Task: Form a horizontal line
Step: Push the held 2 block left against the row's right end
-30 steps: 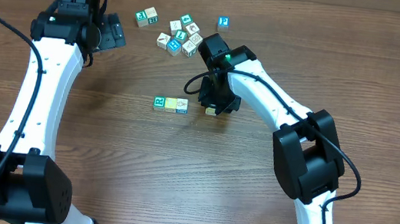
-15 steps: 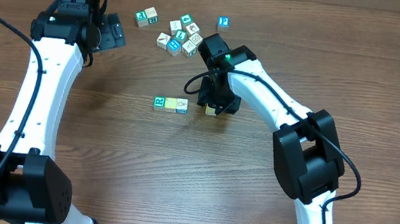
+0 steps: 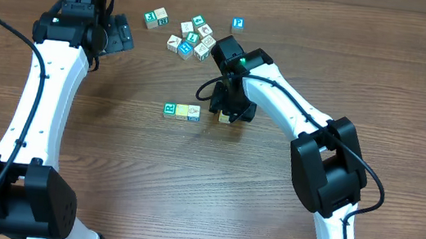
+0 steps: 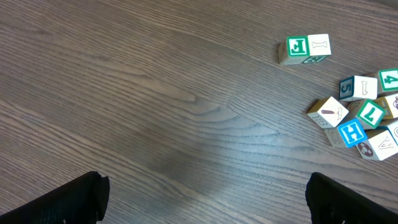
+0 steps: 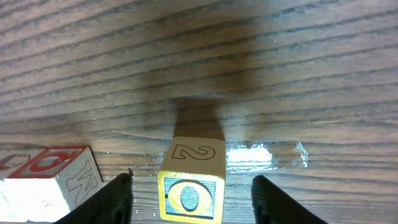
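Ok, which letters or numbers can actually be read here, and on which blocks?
"2": top of the yellow-edged block.
"O": same block's front face.
"H": blue-faced block.
"7": green-faced block.
"4": green-numbered block at the right edge.
"5": blue-sided block.
Green-lettered block: turned, possibly "F".
Red-lettered block: cut off, unreadable.
Row of blocks in the overhead view: too small.
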